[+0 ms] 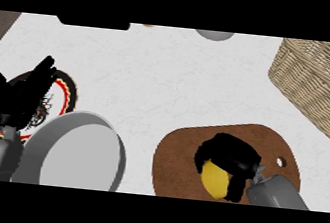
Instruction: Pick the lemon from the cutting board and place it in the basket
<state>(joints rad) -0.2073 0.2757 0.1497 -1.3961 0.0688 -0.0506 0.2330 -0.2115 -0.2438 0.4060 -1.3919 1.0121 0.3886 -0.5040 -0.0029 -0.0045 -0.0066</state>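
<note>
The lemon (215,181) is seen on the brown cutting board (182,155), near the lower edge of the view, with the right hand (227,153) curled over its upper side so that only its lower part shows. The hand is judged to be grasping the lemon, though how far the fingers reach underneath is hidden. A slip is the main risk: the fruit is round and smooth, and if it is lifted with the fingers only across the top it could roll out and off the board. The wicker basket (315,83) stands well apart, at the upper right, and its near wall could be clipped if the carry is kept low. The left hand (17,94) rests open at the left edge, above a patterned plate (67,91) and beside a grey bowl (75,155).
</note>
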